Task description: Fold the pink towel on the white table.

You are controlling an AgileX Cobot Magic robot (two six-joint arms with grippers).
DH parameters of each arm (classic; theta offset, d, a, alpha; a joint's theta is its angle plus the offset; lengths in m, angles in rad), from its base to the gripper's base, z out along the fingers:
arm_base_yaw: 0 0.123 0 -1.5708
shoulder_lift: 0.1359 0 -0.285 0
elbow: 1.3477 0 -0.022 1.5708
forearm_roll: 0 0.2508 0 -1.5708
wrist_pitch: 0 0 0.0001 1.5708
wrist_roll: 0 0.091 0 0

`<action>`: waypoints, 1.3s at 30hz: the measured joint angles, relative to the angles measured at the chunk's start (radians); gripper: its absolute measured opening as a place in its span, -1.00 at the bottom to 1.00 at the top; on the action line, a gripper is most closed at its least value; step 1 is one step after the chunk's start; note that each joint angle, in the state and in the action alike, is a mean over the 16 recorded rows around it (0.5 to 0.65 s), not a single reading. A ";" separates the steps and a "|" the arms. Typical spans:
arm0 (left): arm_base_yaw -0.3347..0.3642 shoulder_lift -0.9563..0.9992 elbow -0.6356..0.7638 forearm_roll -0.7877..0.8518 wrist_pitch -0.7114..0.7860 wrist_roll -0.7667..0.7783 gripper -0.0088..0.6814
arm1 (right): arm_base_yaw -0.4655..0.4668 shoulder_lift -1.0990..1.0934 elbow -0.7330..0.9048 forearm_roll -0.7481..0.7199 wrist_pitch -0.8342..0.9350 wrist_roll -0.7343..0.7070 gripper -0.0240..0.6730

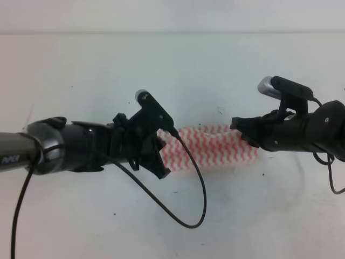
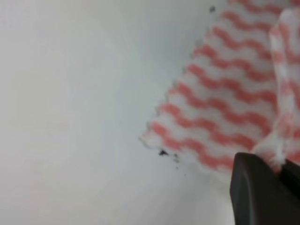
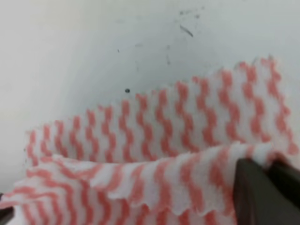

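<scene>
The left gripper (image 2: 276, 176) pinches the pink towel's (image 2: 220, 112) raised edge above the white table (image 2: 70, 117).

High view looking down, both wrist views close, sharing pink towel (image 1: 215, 147)

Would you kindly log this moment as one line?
left claw: shut on pink towel | right claw: shut on pink towel | edge lifted over white table

You see a towel (image 1: 215, 147) that is white with pink-red wavy zigzag stripes all over. The table (image 1: 81, 70) under it is plain white with a few tiny dark specks. Both grippers are black.
</scene>
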 joint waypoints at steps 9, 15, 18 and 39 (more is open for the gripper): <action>0.000 0.016 -0.015 -0.010 -0.015 -0.003 -0.99 | 0.000 0.034 -0.040 -0.002 0.008 0.000 -0.98; 0.000 0.024 -0.020 -0.005 -0.023 -0.003 -0.99 | -0.001 0.057 -0.057 -0.003 0.017 0.000 -0.98; 0.000 0.030 -0.021 -0.005 -0.024 -0.003 -0.99 | 0.000 0.064 -0.060 -0.003 0.020 0.000 -0.98; 0.000 0.045 -0.042 -0.010 -0.032 -0.003 -0.99 | 0.000 0.066 -0.063 -0.006 0.019 0.000 -0.98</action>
